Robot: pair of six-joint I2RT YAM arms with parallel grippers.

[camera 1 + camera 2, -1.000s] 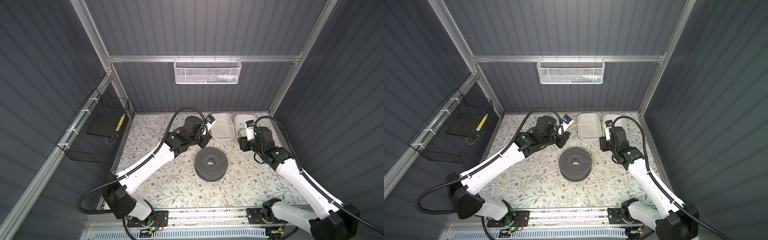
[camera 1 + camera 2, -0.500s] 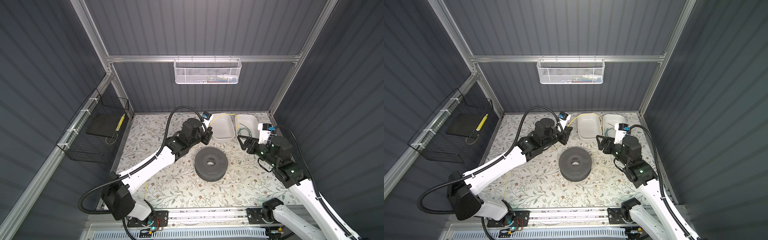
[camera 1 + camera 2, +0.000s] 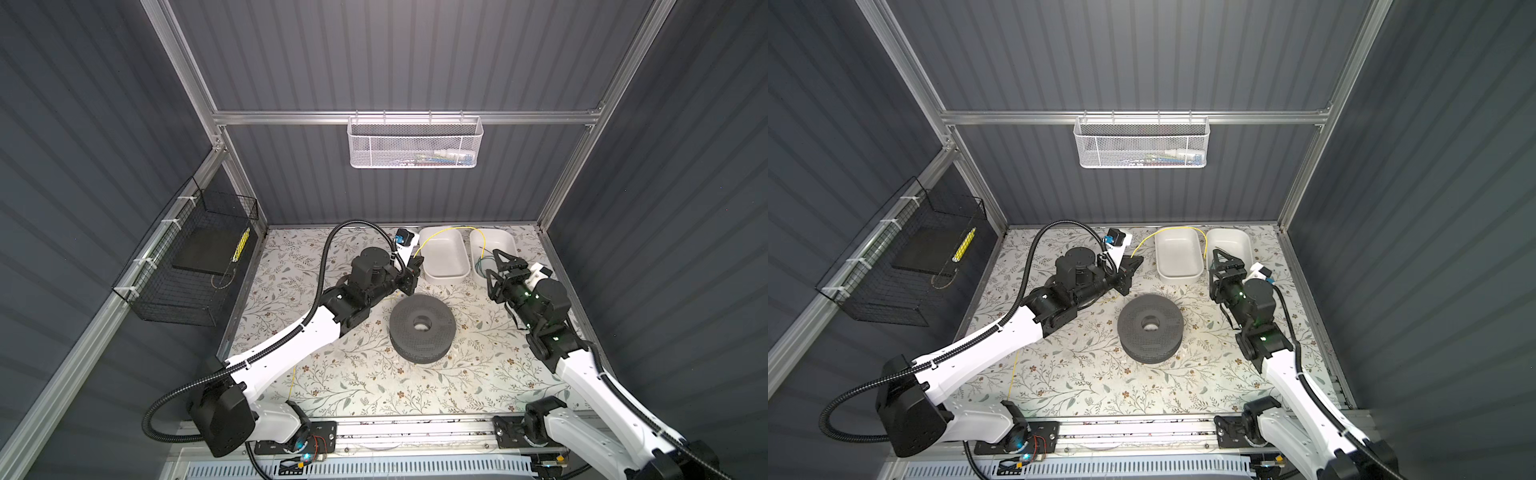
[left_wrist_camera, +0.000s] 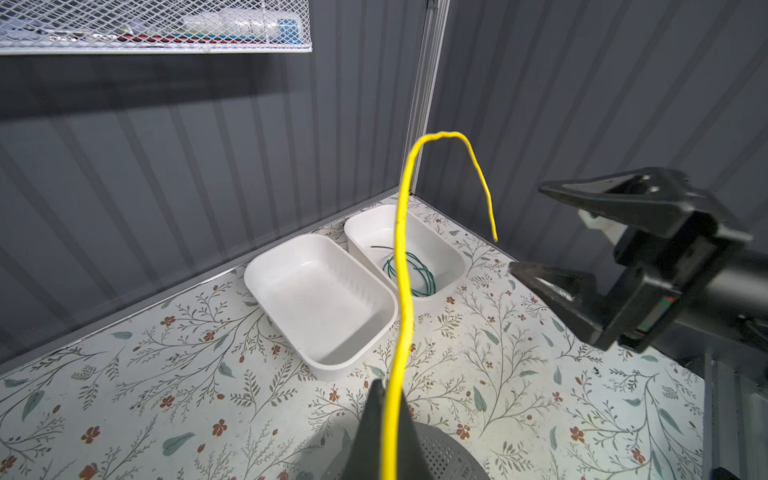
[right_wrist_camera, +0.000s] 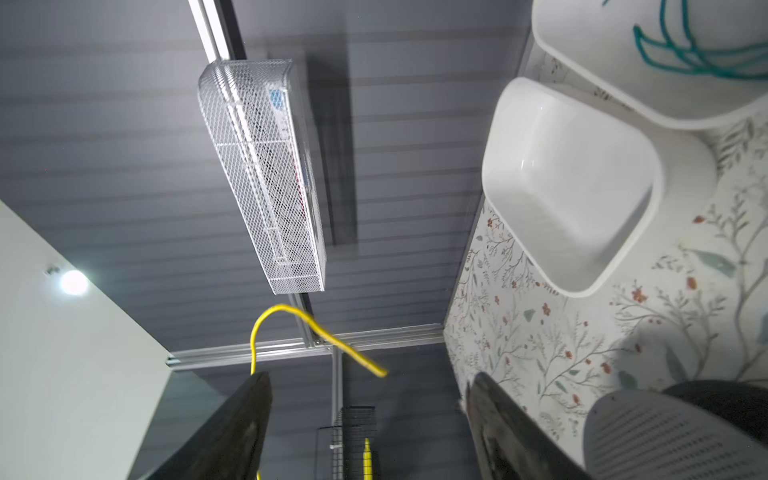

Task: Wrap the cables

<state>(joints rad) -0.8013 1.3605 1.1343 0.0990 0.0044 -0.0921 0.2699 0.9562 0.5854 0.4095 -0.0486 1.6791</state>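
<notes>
See L fingers (image 4: pixel 371 419) pinched tight on yellow wire (image 4: pixel 401 249), with wire exiting betw. the tips. Find it climbing from there, arching above 1st white tray (image 3: pixel 442 276) at back of desk (image 3: pixel 353 374), then drooping to a free end by rim of 2nd white tray (image 3: pixel 505 239). Note R fingers (image 4: pixel 615 199) spread wide, gripping nothing, tips aimed at that free end: near it, apart, no contact. In right wrist view, see end hanging just ahead of the gap betw. the two tips. Spot another stretch of wire trailing under L arm (image 3: pixel 316 332) twd desk front. Note green wire coil (image 4: pixel 411 270) inside 2nd white tray. Find dark perforated spool (image 3: pixel 405 328) flat mid-desk.
</notes>
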